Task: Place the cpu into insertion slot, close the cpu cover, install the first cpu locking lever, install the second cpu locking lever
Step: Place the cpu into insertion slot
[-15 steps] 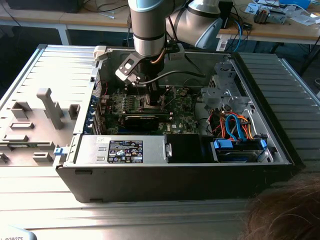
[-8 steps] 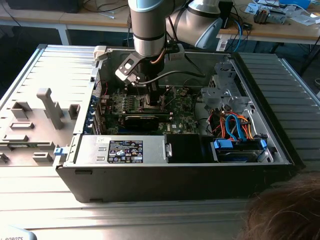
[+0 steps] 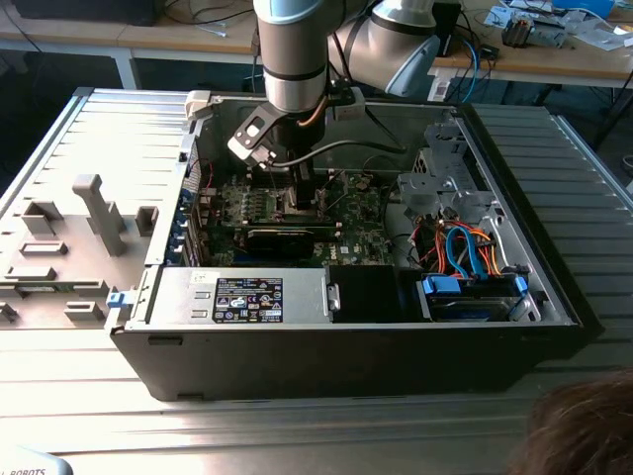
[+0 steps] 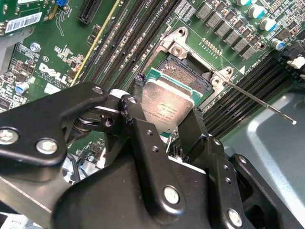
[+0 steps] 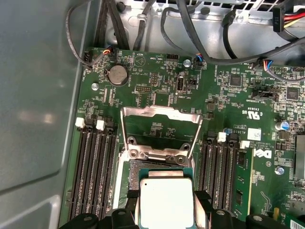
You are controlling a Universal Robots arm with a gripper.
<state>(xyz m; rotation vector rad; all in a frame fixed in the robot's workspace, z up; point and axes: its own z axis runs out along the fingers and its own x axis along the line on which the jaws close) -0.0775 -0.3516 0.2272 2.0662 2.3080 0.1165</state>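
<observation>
Silvery-tan chip point(image 5: 166, 195) pinched edgewise in black claw point(image 5: 166, 210), flat, just over open socket point(image 4: 186, 71), cover point(image 5: 162, 112) raised beyond. Exterior view: claw at twelve o'clock from black card point(image 3: 282, 236).

Even white light falls from above into the open computer case point(image 3: 396, 356), its near wall dark in the exterior view; the cpu point(image 5: 166, 202) gleams pale in both wrist views; soft glare patches mark the grey case wall point(image 5: 38, 119); the black gripper point(image 4: 164, 114), clamped on the cpu, reads dull.

Coin battery point(image 5: 117, 74) on motherboard point(image 5: 224, 100); orange-blue cables point(image 3: 465, 249) inside open case point(image 3: 346, 361).
</observation>
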